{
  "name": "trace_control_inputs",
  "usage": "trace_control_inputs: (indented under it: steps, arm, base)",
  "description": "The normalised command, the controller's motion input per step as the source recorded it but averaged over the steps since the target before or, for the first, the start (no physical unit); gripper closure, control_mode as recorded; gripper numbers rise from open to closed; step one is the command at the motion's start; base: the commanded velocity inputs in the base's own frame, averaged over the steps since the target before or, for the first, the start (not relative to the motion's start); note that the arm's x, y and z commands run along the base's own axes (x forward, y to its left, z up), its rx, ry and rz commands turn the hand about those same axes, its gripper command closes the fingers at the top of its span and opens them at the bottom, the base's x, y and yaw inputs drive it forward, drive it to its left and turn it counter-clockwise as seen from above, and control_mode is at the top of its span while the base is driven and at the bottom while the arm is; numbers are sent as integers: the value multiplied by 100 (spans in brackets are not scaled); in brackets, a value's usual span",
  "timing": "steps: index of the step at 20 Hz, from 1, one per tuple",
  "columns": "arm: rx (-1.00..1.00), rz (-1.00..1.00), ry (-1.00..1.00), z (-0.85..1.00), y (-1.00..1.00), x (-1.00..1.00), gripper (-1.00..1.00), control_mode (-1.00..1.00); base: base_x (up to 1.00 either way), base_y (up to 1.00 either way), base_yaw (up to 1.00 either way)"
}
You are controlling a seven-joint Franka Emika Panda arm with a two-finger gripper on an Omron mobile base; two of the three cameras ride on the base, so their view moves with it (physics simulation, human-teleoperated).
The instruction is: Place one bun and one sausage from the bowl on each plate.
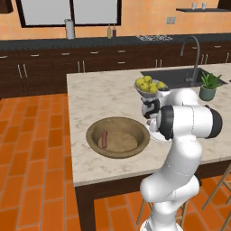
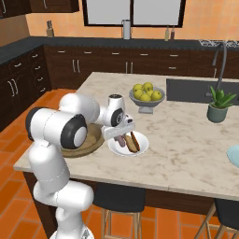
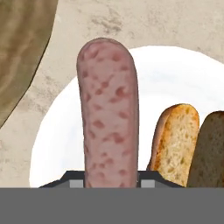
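The tool [image 2: 122,135] grips 1 sausage [image 3: 108,113] just above the white plate [image 2: 142,147], beside the bun [image 2: 133,141] there; next it should lower and release, while another sausage [image 1: 104,139] waits in the bowl [image 1: 92,131].

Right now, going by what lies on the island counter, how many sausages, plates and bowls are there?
Sausages: 2 (bowl sausage, held sausage in the jaws)
Plates: 2 (white plate, pale blue plate)
Bowls: 2 (brown bowl, grey fruit bowl)
Total: 6
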Motion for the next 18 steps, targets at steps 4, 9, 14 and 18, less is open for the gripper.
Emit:
trace_control_inputs:
  steps: [4,9,14,18]
  arm:
    - [0,0,-10,-20,-14,0,100,-100]
    - [0,0,-11,-10,-6,0,100,-100]
    - [0,0,-6,1,0,0,-100,-100]
    - [0,0,0,9,0,0,-100,-100]
  base:
    - [0,0,0]
    - [0,0,0]
    - [0,0,0]
    - [0,0,0]
